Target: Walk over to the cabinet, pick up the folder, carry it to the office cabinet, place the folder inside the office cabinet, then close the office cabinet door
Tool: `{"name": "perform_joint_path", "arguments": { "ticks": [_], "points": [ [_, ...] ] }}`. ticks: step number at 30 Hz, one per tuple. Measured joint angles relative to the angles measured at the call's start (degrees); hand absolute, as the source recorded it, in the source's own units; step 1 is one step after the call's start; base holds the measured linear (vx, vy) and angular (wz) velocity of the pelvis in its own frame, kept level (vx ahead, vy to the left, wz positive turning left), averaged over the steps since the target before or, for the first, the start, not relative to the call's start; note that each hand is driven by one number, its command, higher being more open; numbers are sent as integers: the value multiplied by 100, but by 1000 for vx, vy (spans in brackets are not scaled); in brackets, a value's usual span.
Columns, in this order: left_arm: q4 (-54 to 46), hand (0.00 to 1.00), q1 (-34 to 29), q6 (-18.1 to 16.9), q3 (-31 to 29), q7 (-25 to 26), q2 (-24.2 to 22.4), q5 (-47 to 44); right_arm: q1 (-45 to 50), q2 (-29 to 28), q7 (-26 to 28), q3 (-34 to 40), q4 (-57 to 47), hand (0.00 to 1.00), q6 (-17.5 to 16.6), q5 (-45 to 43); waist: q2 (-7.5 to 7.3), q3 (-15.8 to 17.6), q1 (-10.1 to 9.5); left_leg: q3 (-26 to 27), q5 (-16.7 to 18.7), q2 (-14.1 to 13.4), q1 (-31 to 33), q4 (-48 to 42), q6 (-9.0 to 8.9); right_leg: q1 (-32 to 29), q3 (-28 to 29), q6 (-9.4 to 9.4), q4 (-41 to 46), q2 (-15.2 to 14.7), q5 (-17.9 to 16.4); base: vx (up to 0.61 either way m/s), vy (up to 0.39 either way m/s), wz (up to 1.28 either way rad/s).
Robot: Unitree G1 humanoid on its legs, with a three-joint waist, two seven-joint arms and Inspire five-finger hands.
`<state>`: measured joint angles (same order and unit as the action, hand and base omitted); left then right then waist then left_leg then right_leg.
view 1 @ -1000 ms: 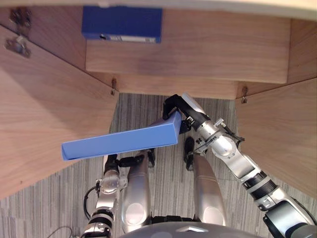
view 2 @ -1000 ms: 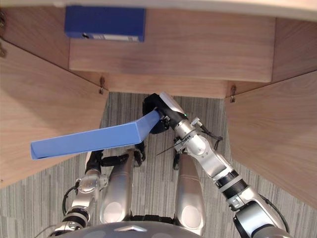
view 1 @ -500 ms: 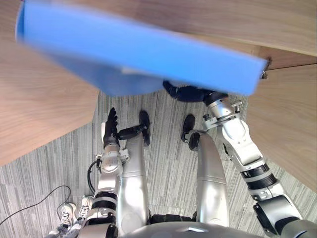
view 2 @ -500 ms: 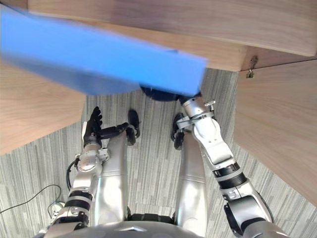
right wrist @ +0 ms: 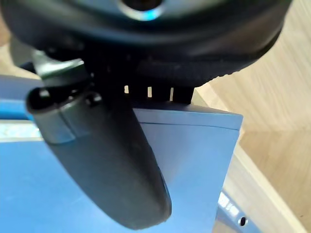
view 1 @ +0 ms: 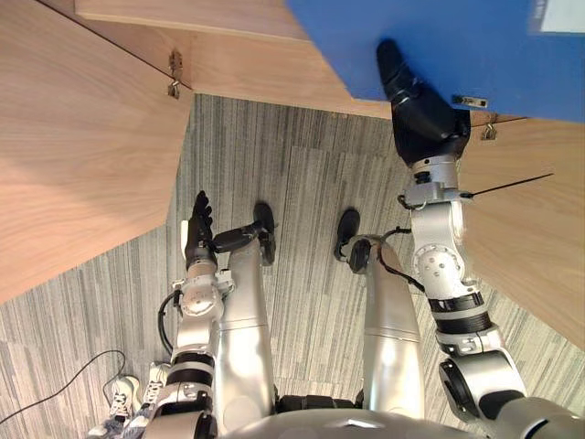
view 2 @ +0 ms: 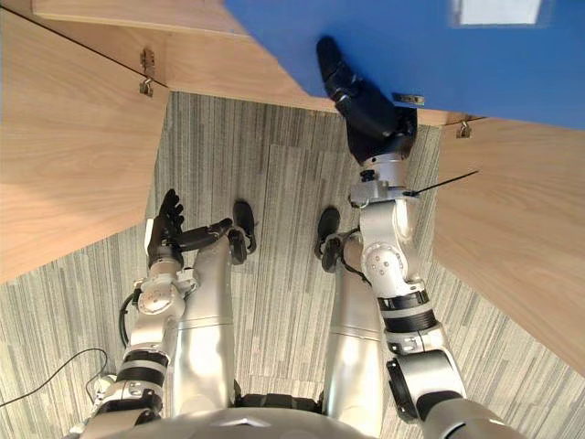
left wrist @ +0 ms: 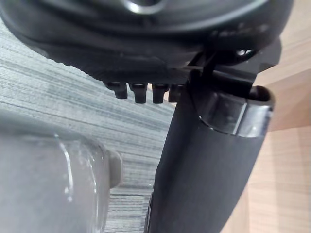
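- Leaves the left cabinet door [view 1: 82,137] swung wide, presumably to keep the opening free for the folder.
- Parks the left hand [view 1: 197,236] low over the carpet [view 1: 302,229], fingers straight and loose, gripping nothing; guessing just kept out of the way.
- Holds the blue folder [view 1: 494,55] up high in front of the cabinet [view 1: 247,64], clamped in the right hand [view 1: 422,114]: thumb laid flat on the near face, fingers curled round the back edge, clearest in the right wrist view. Probably to steer it toward the cabinet's inside without letting it slip.
- Has the right cabinet door [view 1: 539,238] open too, on the far side of the right hand.
- Versus half a second back: no more sprawling across the whole top toward the left. Now tucked into the upper right, broad face to the camera, with the right hand reaching straighter up. Same spot for the left hand.
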<state>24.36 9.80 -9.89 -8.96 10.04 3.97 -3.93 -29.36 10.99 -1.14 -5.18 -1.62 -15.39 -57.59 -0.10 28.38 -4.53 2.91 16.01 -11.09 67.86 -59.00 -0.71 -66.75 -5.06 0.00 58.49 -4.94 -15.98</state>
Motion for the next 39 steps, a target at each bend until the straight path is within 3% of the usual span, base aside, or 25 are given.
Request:
{"name": "perform_joint_path", "arguments": {
  "ticks": [10, 14, 25, 26, 39],
  "points": [
    [-32, 100, -19, 9, 55, 105, -202, -8, -536, -369, -246, 374, 663, 0, -271, -983, 4, -30, -11, 5, -93, 5, -355, 431, -63, 372, -70, -19, -430, 34, 80, 19, 44, 1],
    [-40, 100, -18, 10, 87, 151, -285, -53, -1293, -321, -637, 690, 1363, 0, -306, -1067, 3, -31, -6, 6, -175, -2, -476, 661, -106, 477, -104, -51, -629, 61, 132, 56, 45, 1],
    [86, 100, -18, 14, 137, 259, -369, -260, -2172, -9, -1250, 671, 2194, 0, -243, -1693, 7, -55, 87, -49, -555, 37, -607, 1166, -136, 638, -244, -84, -1057, 57, 401, 5, 45, 4],
    [87, 100, -18, 14, 146, 267, -372, -283, -2290, 45, -1317, 672, 2304, 100, -218, -1692, 15, -60, 84, -61, -605, 41, -596, 1207, -129, 638, -270, -78, -1106, 54, 447, -45, 35, 5],
    [151, 100, -14, 2, 418, 362, -247, -397, -2984, 506, -1817, 625, 2784, 100, 55, -1659, 67, -101, 64, 2, -1028, 89, -483, 1665, -89, 533, -502, -125, -1469, -108, 836, -25, 18, 2]
  ]
}}
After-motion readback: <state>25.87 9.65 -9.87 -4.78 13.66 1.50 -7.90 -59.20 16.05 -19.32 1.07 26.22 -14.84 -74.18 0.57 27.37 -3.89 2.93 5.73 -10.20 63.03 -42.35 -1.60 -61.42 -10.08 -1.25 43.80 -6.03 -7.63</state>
